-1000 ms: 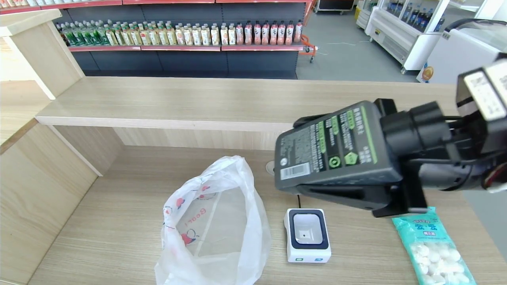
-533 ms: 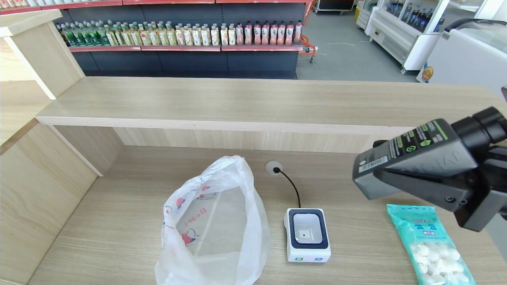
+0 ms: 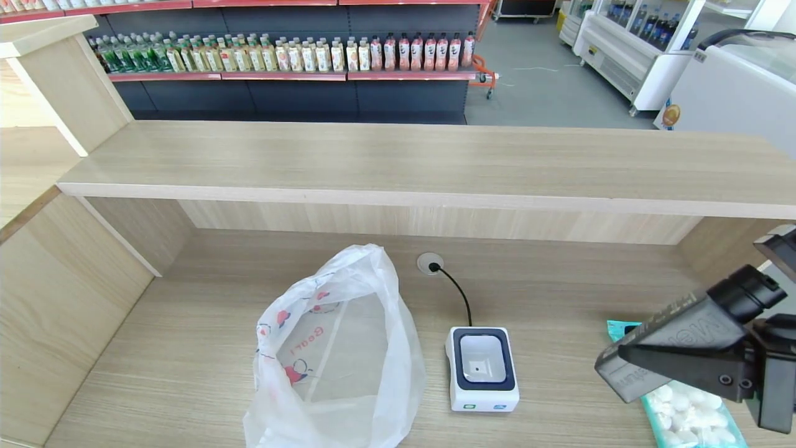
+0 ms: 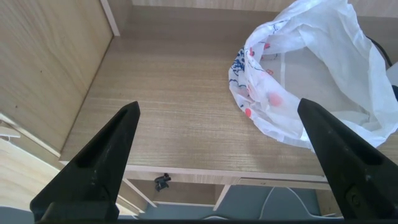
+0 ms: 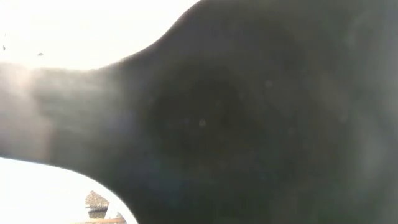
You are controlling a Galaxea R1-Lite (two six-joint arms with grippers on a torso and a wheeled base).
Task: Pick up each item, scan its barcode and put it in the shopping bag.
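My right gripper [image 3: 662, 362] is shut on a dark grey bottle [image 3: 690, 320] with a black cap, held tilted low over the counter's right end. Under it lies a teal packet of white pieces [image 3: 684, 414], partly hidden by the bottle. The white barcode scanner [image 3: 482, 370] sits mid-counter, its window facing up. A clear plastic shopping bag [image 3: 336, 348] stands open to the scanner's left. In the right wrist view the dark bottle [image 5: 249, 124] sits close against the lens. My left gripper [image 4: 217, 155] hangs open over the counter's near left edge, apart from the shopping bag [image 4: 311, 81].
A black cable [image 3: 454, 289] runs from the scanner to a hole at the counter's back. A raised wooden ledge [image 3: 373, 162] borders the far side and a wooden wall [image 3: 62, 292] the left. Shelves of drinks [image 3: 280, 56] stand beyond.
My right arm has carried the dark bottle from above the scanner to the right and down, over the teal packet. The bag and the scanner have stayed put.
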